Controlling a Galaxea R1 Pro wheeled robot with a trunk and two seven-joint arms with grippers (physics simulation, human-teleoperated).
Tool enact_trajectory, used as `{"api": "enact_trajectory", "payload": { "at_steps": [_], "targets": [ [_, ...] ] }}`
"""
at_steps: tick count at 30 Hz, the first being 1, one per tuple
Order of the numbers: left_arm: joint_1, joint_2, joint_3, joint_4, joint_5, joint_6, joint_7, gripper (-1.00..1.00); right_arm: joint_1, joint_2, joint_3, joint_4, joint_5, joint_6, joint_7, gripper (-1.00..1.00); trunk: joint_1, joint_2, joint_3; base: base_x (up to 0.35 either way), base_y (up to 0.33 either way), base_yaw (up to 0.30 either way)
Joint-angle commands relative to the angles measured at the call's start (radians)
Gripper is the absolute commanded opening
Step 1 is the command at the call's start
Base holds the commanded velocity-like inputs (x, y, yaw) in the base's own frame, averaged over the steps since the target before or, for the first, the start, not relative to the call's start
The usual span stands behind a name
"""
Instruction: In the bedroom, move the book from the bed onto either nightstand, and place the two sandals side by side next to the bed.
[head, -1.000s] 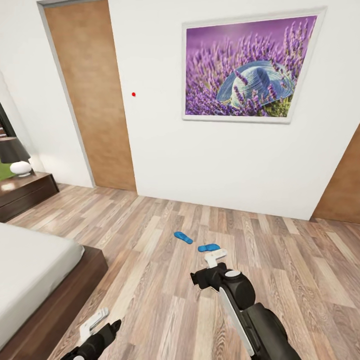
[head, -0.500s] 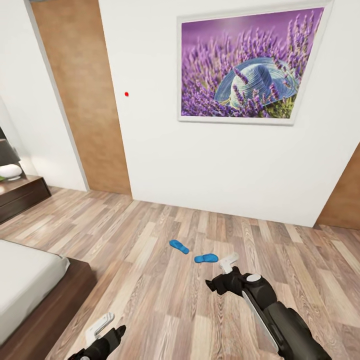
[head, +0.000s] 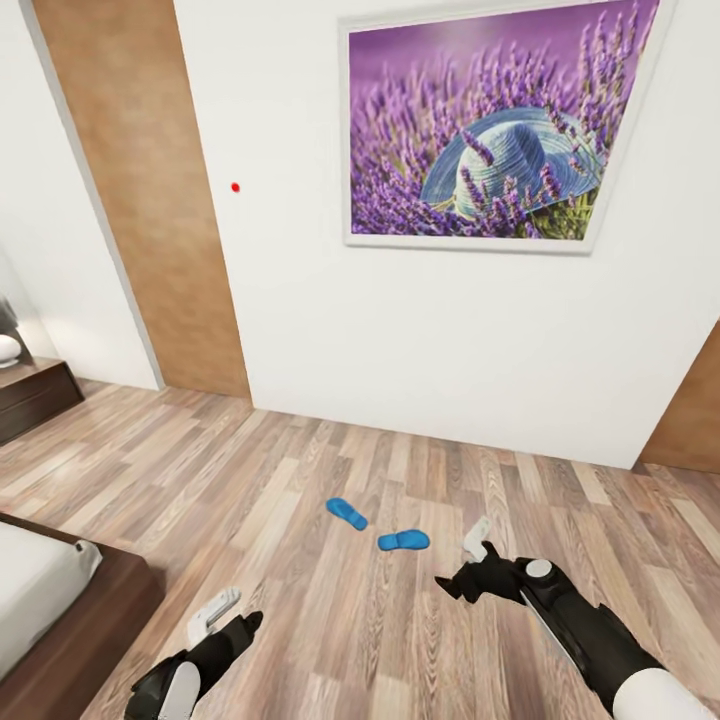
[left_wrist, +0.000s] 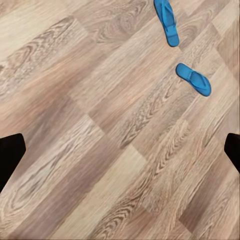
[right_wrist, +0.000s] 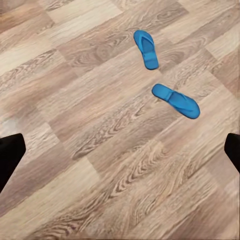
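Two bright blue sandals (head: 347, 513) (head: 404, 541) lie apart on the wood floor, at an angle to each other, well to the right of the bed (head: 35, 585). They also appear in the left wrist view (left_wrist: 166, 21) (left_wrist: 193, 79) and the right wrist view (right_wrist: 146, 48) (right_wrist: 176, 100). My right gripper (head: 478, 540) hangs open just right of the nearer sandal, holding nothing. Low near the bed's corner, my left gripper (head: 215, 615) is open and empty too. A dark brown nightstand (head: 35, 392) stands at the far left edge. The book is out of view.
A white wall with a lavender picture (head: 495, 140) faces me beyond the sandals. A brown door (head: 150, 200) is at the left and another brown panel (head: 695, 420) at the right. Wood floor (head: 330, 640) spreads between the bed and the sandals.
The camera has moved forward and turned right, so the bed and nightstand slid toward the left edge. The sandals sit closer. My right arm has dropped lower and to the right.
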Motion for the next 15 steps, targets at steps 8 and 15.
{"api": "enact_trajectory", "payload": {
  "at_steps": [8,15],
  "targets": [
    [-0.023,0.001,0.006,0.015,0.013,0.001,0.008,1.0,-0.064,-0.007,0.004,0.217,0.141,-0.223,0.135,1.0,0.001,-0.001,-0.001,0.313,-0.169,0.0],
    [-0.022,0.002,0.013,0.035,0.014,-0.014,0.008,1.0,-0.079,0.0,0.007,0.287,0.187,-0.291,0.164,1.0,0.001,-0.001,-0.001,0.317,-0.098,0.0]
  ]
}}
